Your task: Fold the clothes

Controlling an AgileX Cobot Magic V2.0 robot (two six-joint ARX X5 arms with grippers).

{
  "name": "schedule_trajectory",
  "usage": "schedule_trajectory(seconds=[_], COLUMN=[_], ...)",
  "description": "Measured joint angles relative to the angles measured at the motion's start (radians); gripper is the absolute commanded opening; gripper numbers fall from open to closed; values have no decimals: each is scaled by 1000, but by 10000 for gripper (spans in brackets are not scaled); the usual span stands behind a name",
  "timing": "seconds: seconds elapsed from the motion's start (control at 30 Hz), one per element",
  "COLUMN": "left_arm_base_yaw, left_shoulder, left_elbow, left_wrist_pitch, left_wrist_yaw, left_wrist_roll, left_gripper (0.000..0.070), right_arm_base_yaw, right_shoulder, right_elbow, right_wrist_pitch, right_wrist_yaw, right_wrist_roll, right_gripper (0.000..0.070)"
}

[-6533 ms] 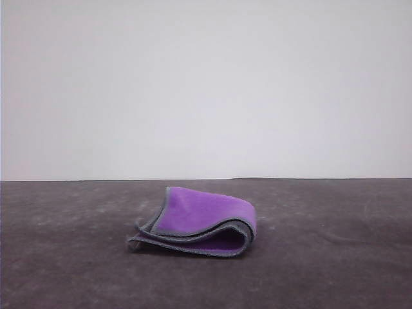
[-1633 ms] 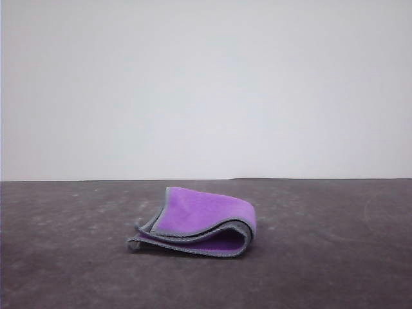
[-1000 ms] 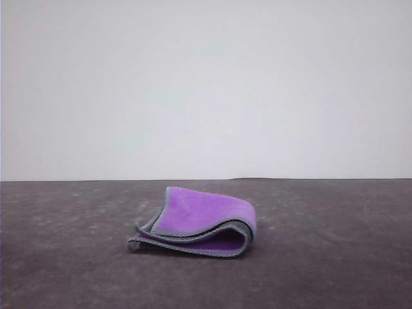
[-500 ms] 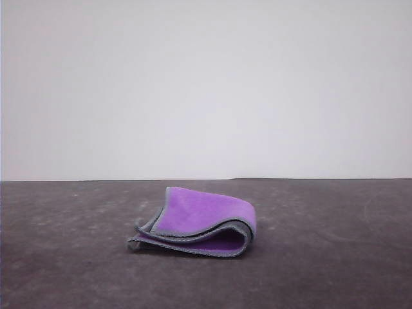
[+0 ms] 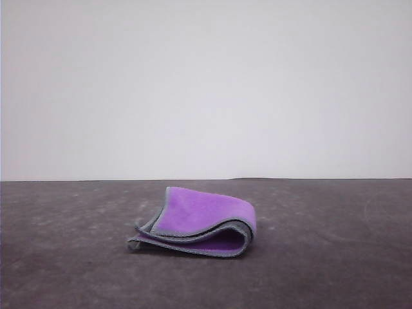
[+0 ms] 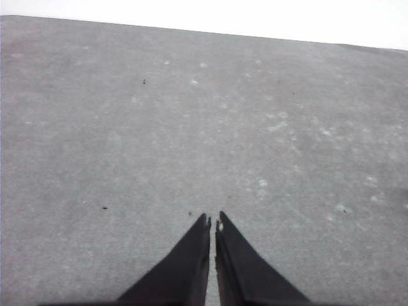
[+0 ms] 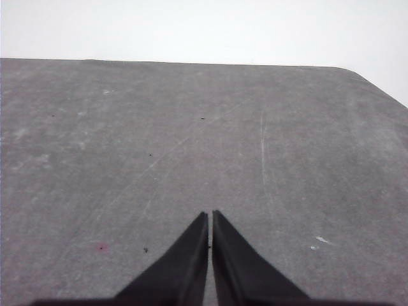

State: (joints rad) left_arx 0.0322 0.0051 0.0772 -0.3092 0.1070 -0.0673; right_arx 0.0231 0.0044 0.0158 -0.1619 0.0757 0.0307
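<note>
Small soft purple cloth with grey stitched edging [image 5: 203, 219] lay folded on the dark grey felt-like table surface [image 5: 335, 257], roughly centre of the front view, slightly left of middle. Purple face was outward on top; layers were stacked loosely, with a rounded fold on the right side and the open grey-edged corners pointing left. Top layer was lifted a bit, not pressed flat. Plain white wall [image 5: 206, 90] stood behind the table.

Left gripper [image 6: 212, 223], black tapered fingers, was pinched together with only a thin slit between the tips, holding nothing, over bare grey tabletop [image 6: 127, 127]. Right gripper [image 7: 210, 217] was the same: black fingers closed nearly tip to tip, gripping nothing, above scuffed grey tabletop [image 7: 287, 140] with a faint pale scratch line [image 7: 262, 153].
</note>
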Motion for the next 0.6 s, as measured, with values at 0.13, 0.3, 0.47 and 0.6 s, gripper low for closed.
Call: schedule_trajectory(seconds=[0.13, 0.3, 0.47, 0.6], left_arm_base_yaw=[0, 0, 0, 0], left_shoulder=[0, 0, 0, 0], left_elbow=[0, 0, 0, 0], left_wrist_pitch=[0, 0, 0, 0], left_wrist_yaw=[0, 0, 0, 0], left_wrist_roll=[0, 0, 0, 0], left_gripper=[0, 0, 0, 0], right_arm_base_yaw=[0, 0, 0, 0], right_shoulder=[0, 0, 0, 0], right_elbow=[0, 0, 0, 0], right_wrist_pitch=[0, 0, 0, 0], right_wrist_yaw=[0, 0, 0, 0], right_wrist_roll=[0, 0, 0, 0], right_gripper=[6, 6, 6, 6])
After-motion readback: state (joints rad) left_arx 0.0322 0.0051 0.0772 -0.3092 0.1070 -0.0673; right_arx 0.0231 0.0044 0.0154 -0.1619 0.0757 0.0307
